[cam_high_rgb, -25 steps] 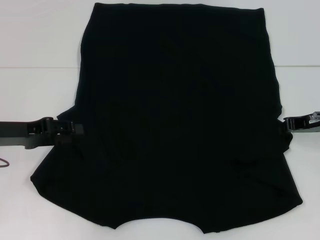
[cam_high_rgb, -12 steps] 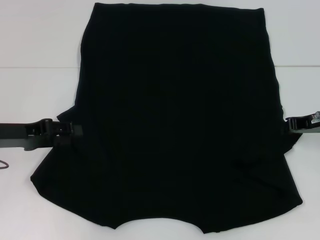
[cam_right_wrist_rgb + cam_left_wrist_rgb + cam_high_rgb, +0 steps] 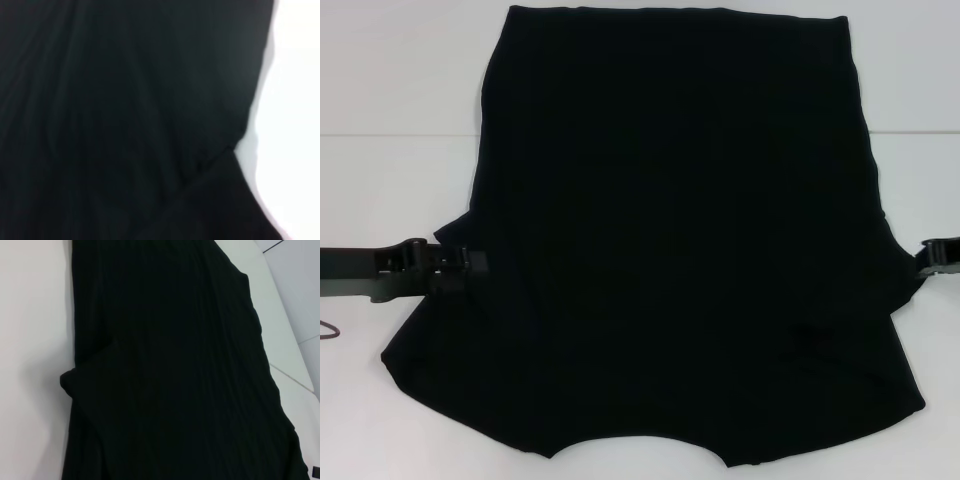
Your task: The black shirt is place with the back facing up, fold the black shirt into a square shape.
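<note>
We see the white table (image 3: 390, 90) filling the head view, and spread flat across its middle lies the black shirt (image 3: 670, 250), plain side up, the neck curve toward the robot and the straight hem at the far end. Its two sleeves flare out on the near side (no lettering shows anywhere). In the left wrist view the shirt (image 3: 175, 365) covers most of the picture, with a sleeve corner jutting onto the bare table (image 3: 30, 340). In the right wrist view the shirt (image 3: 125, 110) fills nearly everything, a fold line crossing it beside the table (image 3: 295, 100).

We find the left gripper (image 3: 472, 260) raised at the shirt's left edge, by the sleeve; whether its fingers grip cloth we cannot tell. The right gripper (image 3: 930, 257) sits at the right edge, just beside the sleeve, grip likewise unclear.
</note>
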`<state>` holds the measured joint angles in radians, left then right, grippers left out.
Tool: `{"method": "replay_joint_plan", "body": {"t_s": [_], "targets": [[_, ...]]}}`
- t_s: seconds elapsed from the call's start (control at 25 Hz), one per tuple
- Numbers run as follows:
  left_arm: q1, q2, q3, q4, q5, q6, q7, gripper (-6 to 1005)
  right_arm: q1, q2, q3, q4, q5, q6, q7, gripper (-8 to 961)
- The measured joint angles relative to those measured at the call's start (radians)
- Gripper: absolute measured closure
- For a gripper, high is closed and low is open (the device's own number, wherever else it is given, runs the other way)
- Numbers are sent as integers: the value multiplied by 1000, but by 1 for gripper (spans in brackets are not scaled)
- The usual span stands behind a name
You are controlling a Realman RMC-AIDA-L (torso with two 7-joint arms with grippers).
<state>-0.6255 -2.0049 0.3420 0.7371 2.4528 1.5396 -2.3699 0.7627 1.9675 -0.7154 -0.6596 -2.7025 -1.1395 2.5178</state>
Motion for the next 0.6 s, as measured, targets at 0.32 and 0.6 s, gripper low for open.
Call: {"method": "replay_joint_plan", "body": {"t_s": [0.32,0.6], "targets": [[-3,1,0,-1,0,-3,0,465,-24,-14,70,-29,-1,-36,-5,793],[-7,3,0,-2,0,-4,0,465,-25,-11,47,-19,-6,13,-3,587]]}}
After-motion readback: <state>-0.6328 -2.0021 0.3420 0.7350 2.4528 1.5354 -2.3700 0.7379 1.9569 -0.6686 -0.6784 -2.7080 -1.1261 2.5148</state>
